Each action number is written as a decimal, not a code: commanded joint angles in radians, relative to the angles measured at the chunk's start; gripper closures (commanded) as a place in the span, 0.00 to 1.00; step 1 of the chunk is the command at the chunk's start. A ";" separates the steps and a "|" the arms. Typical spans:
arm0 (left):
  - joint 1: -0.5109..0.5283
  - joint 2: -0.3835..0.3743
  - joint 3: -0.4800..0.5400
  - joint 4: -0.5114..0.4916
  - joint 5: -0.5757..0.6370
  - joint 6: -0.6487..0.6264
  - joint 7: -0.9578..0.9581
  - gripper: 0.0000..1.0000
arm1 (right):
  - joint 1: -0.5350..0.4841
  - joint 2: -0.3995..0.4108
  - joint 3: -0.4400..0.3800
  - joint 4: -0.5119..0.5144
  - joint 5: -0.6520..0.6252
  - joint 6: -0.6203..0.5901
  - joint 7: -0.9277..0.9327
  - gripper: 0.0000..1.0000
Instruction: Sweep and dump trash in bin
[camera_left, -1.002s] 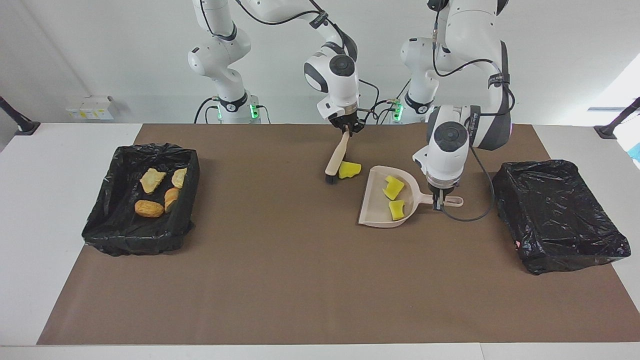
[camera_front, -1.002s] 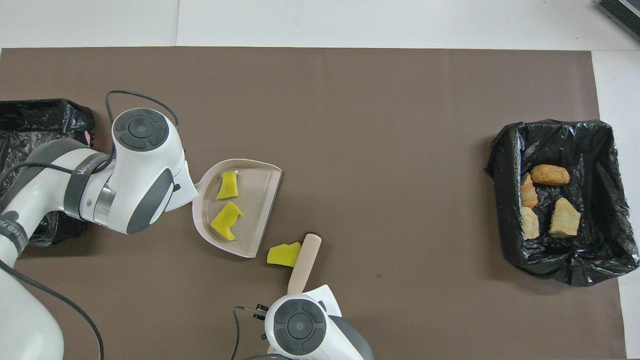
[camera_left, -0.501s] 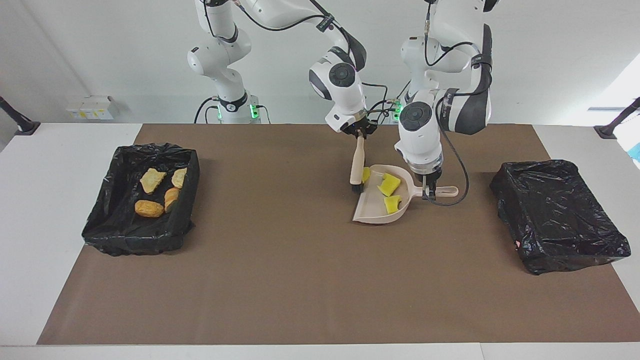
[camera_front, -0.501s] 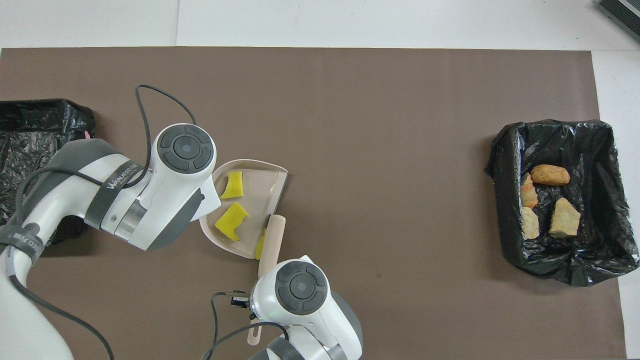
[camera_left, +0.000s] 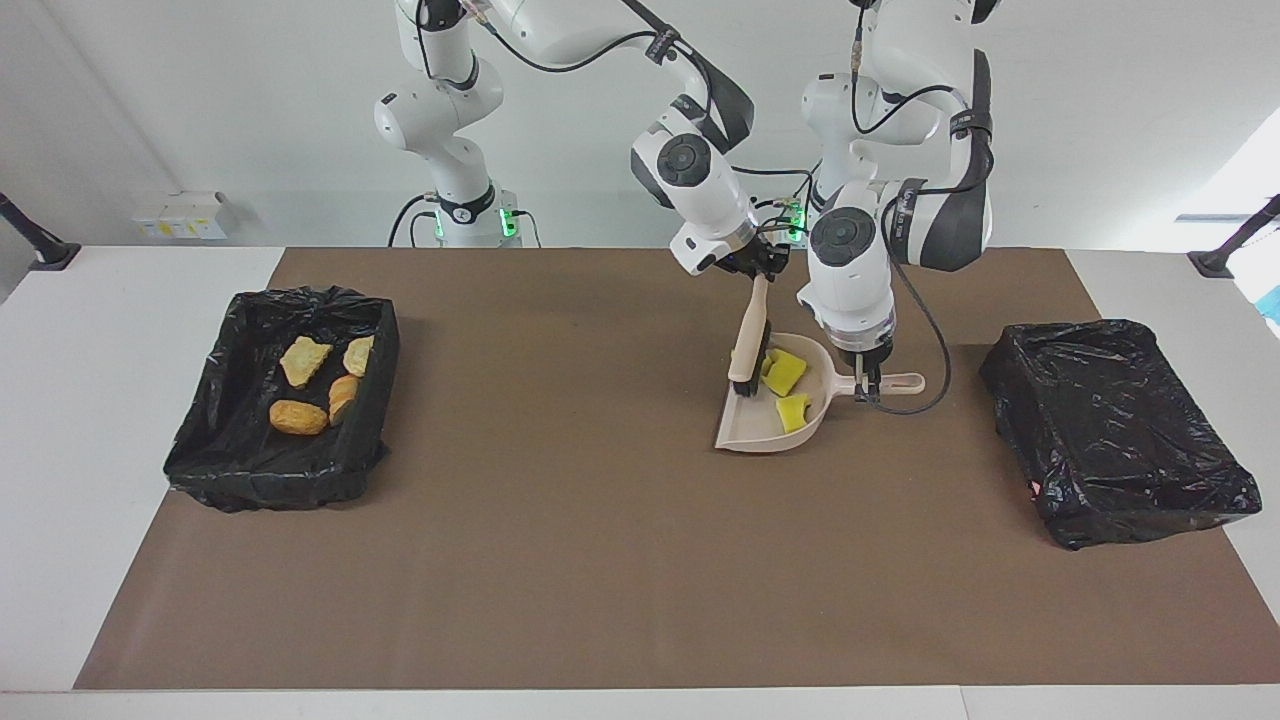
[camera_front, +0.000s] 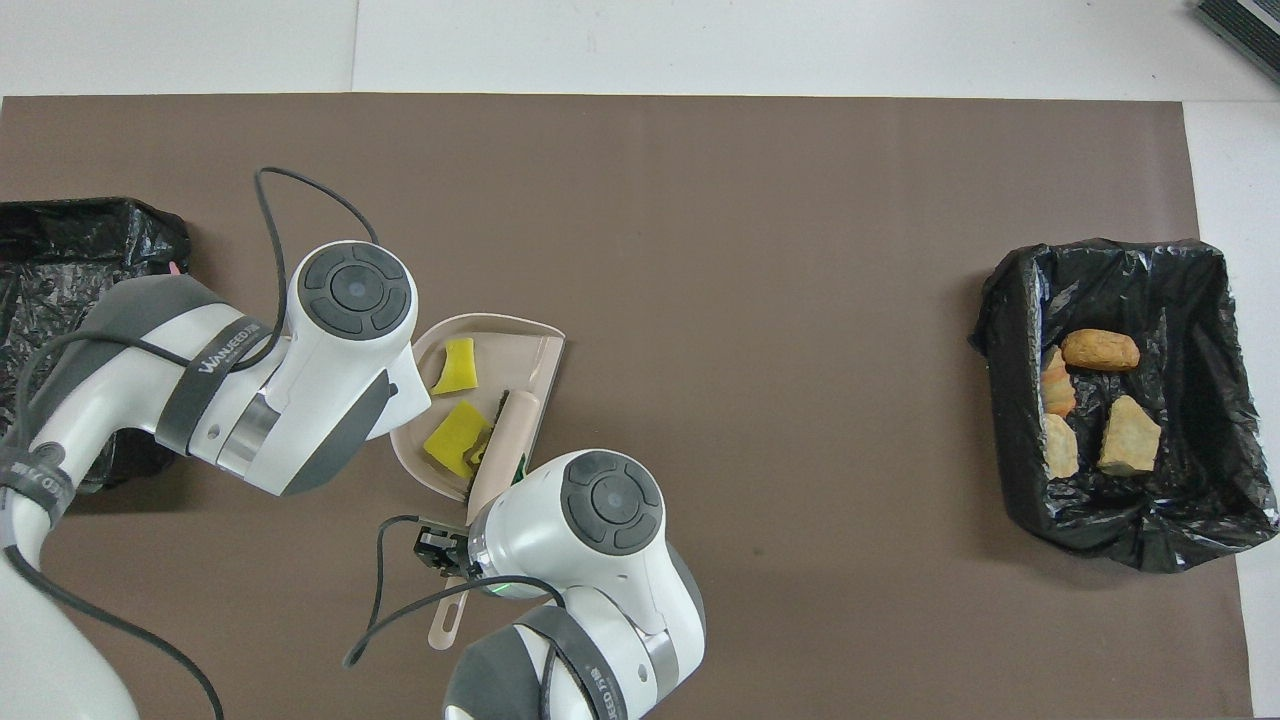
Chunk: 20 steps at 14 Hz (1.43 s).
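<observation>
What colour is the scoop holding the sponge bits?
Pale beige plastic dustpan; the facing view shows it best.

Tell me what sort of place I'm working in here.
Most likely a robotics lab test bench, not a real kitchen or workshop: a white table under a brown mat, plain white walls, two bag-lined bins, one at each end, and staged trash: sponge pieces in a dustpan, bread chunks binned.

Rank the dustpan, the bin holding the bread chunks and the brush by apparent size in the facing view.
1. Bin with the bread chunks, clearly largest.
2. Dustpan.
3. Brush, slimmest, though it is tilted toward the camera, so its length is uncertain.
</observation>
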 joint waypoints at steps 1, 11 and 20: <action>0.010 -0.013 -0.003 -0.014 -0.006 0.012 -0.007 1.00 | -0.046 -0.005 0.002 0.040 0.016 -0.041 0.007 1.00; 0.103 -0.024 -0.003 -0.069 -0.189 0.040 0.007 1.00 | -0.166 -0.171 -0.004 0.005 -0.186 -0.466 0.018 1.00; 0.105 -0.046 -0.001 -0.097 -0.192 -0.009 -0.132 1.00 | -0.287 -0.304 -0.003 -0.353 -0.291 -0.304 -0.233 1.00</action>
